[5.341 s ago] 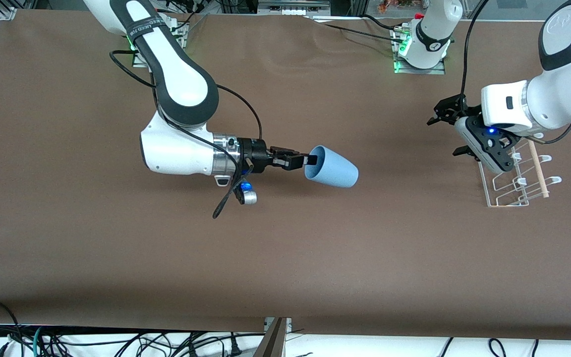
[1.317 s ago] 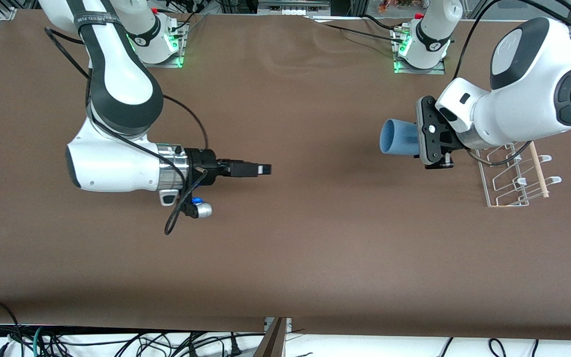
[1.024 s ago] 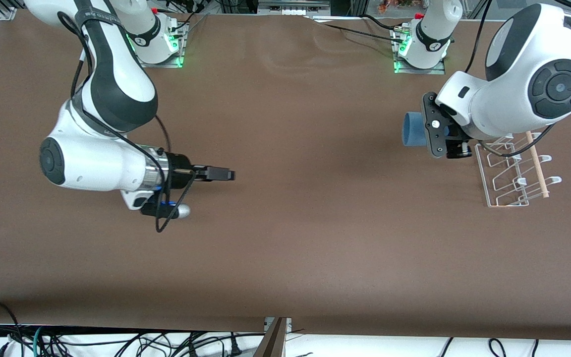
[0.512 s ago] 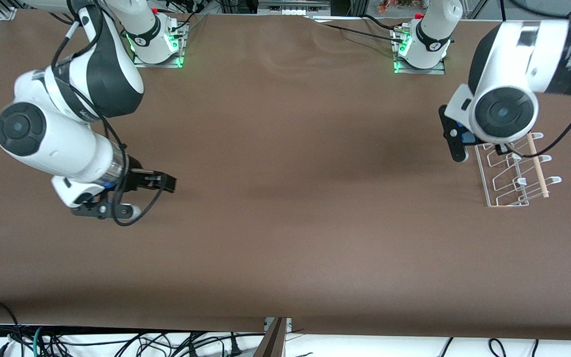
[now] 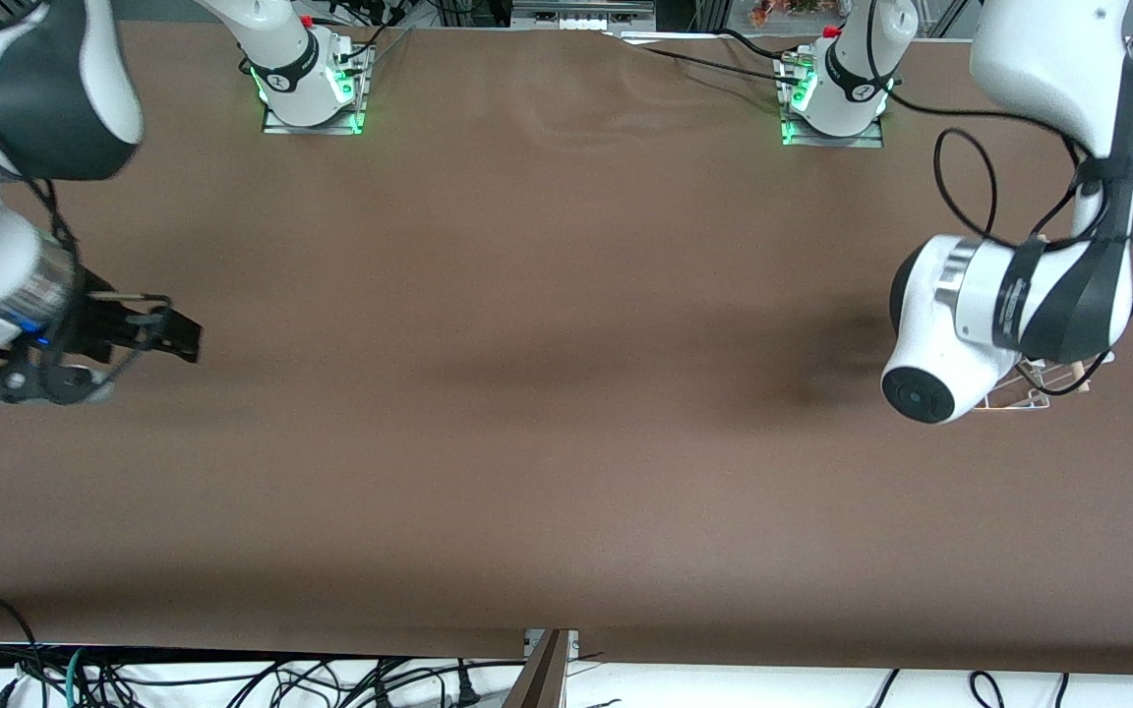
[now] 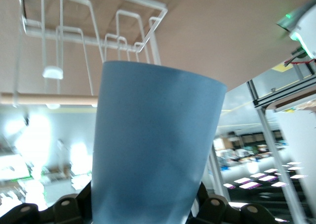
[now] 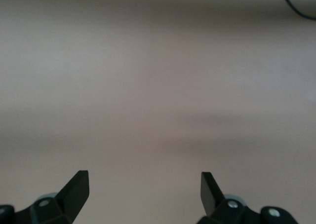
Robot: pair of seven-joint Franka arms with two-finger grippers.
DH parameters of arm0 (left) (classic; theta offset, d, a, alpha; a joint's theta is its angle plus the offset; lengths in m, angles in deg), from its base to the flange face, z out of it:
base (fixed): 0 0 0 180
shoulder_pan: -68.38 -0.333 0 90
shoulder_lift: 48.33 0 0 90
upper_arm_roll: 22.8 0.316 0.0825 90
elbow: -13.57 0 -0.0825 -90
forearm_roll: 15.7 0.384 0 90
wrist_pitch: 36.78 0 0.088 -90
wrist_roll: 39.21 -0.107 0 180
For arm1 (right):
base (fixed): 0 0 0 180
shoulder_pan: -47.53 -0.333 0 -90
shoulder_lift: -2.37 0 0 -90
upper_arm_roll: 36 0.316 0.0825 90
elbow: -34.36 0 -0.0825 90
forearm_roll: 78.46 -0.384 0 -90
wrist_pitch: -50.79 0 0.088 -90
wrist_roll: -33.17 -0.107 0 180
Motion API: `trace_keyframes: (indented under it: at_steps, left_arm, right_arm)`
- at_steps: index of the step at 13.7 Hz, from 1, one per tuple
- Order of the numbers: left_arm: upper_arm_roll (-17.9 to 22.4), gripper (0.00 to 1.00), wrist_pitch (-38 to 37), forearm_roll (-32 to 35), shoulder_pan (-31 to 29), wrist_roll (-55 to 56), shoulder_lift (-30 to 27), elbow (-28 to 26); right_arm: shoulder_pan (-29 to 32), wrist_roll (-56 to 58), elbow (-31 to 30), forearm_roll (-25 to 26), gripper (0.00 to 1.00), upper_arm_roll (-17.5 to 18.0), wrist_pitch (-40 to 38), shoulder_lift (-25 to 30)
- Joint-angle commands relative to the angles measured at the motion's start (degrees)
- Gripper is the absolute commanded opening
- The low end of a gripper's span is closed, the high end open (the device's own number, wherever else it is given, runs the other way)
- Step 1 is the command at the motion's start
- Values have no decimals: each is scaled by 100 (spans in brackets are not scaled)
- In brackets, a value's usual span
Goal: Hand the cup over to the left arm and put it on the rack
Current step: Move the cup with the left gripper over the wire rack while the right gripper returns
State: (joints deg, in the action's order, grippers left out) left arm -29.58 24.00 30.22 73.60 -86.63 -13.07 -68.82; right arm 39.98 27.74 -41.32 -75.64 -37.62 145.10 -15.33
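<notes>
Although the left arm (image 5: 1009,305) hides nearly all the rack (image 5: 1031,396) at the front view's right edge, my left wrist view shows the left hand (image 6: 143,211) clamping the cup (image 6: 153,150) above the rack's prongs. The right hand (image 7: 144,189), fingers wide, hovers over bare counter (image 5: 527,393) at that view's left edge.

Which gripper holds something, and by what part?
The left gripper holds the cup by one end; which end cannot be told. The right gripper is open, empty.

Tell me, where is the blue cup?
The cup is held in the left hand, up over the rack at the left arm's end of the table.
</notes>
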Motion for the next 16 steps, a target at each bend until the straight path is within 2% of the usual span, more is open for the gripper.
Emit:
trace_keyframes:
  at_steps: [1, 4, 8, 10, 13, 16]
  left_arm:
    - [195, 11, -216, 189, -257, 775, 349, 5]
    - [204, 11, -478, 189, -259, 1748, 341, -592]
    - [212, 10, -699, 215, 93, 2455, 446, -611]
    - [221, 10, -708, 242, 85, 2641, 446, -611]
    - [204, 10, -656, 864, 24, 2641, 472, -611]
    - [204, 11, -594, 918, -47, 2606, 551, -716]
  right_arm:
    - [140, 95, -624, 43, 100, 92, -17, 582]
    - [368, 183, -686, -44, 100, 92, -53, 749]
    - [448, 148, -685, -1, 100, 74, -62, 1048]
    - [535, 165, -694, 35, 100, 74, -79, 1075]
    - [536, 279, -694, 210, 100, 83, -448, 1075]
    - [562, 551, -694, 219, 100, 83, -501, 1075]
